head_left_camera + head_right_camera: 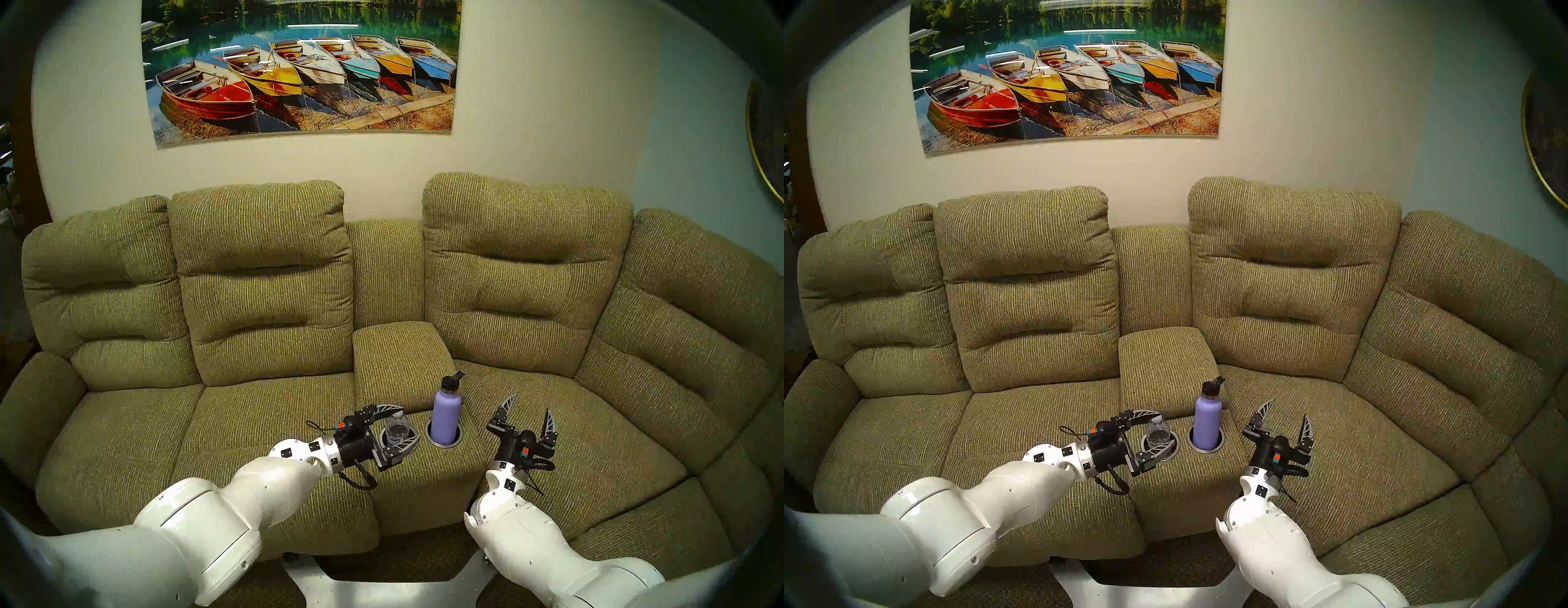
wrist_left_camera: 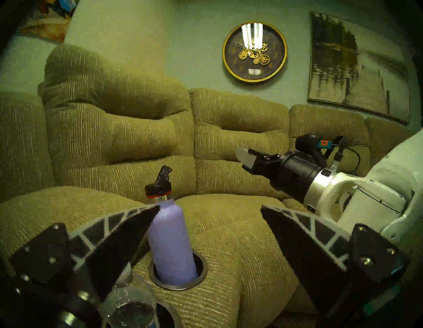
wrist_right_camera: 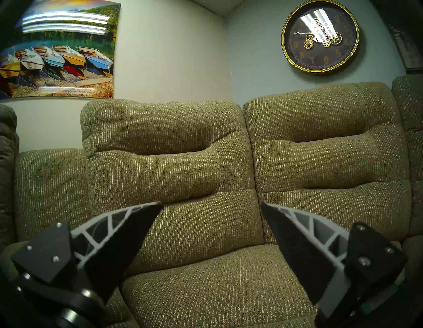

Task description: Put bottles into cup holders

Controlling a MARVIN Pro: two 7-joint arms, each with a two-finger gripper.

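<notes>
The lavender flask (image 1: 446, 414) (image 1: 1207, 418) stands upright in the right cup holder (image 1: 441, 444), its black loop cap on top. It also shows in the left wrist view (image 2: 171, 240), inside the silver rim (image 2: 178, 286). The clear water bottle (image 1: 397, 426) (image 1: 1157, 431) (image 2: 130, 307) stands in the left cup holder (image 1: 383, 436). My left gripper (image 1: 410, 422) (image 2: 210, 207) is open, with one finger on each side of the bottle and not pressing on it. My right gripper (image 1: 532, 403) (image 3: 211, 203) is open and empty above the seat right of the console.
Both cup holders sit in the front of the olive couch's centre console (image 1: 394, 356). Seat cushions (image 1: 271, 424) lie on both sides and backrests (image 1: 526, 271) rise behind. A boat picture (image 1: 301, 68) and a clock (image 3: 320, 36) hang on the walls.
</notes>
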